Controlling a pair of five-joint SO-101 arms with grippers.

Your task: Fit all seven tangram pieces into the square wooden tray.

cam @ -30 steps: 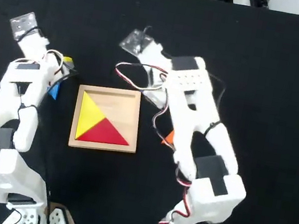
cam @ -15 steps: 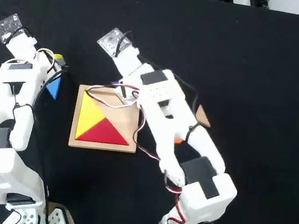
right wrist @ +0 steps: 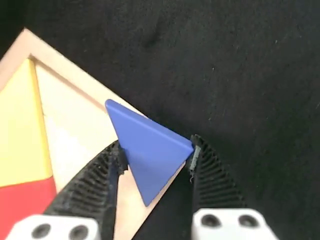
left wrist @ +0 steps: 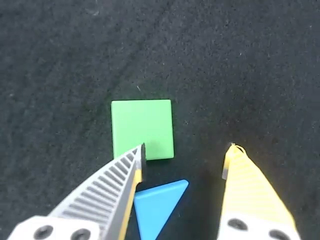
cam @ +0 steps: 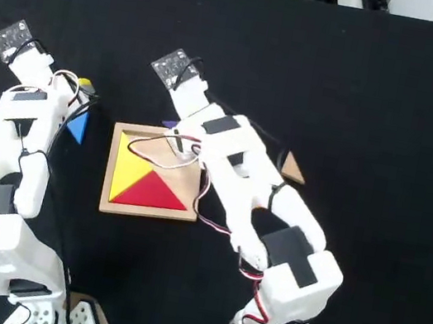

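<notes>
Right gripper (right wrist: 156, 150) pinches a dark blue triangle (right wrist: 145, 137) over the wooden tray (cam: 147, 212) corner (yellow triangle (cam: 129, 170), red triangle (cam: 151, 192) inside), left gripper (left wrist: 185, 152) agape near a green square (left wrist: 142, 129).

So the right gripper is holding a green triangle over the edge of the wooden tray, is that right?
Not quite: the right gripper is holding a blue triangle, not a green one, over the edge of the wooden tray, as the right wrist view shows.
</notes>
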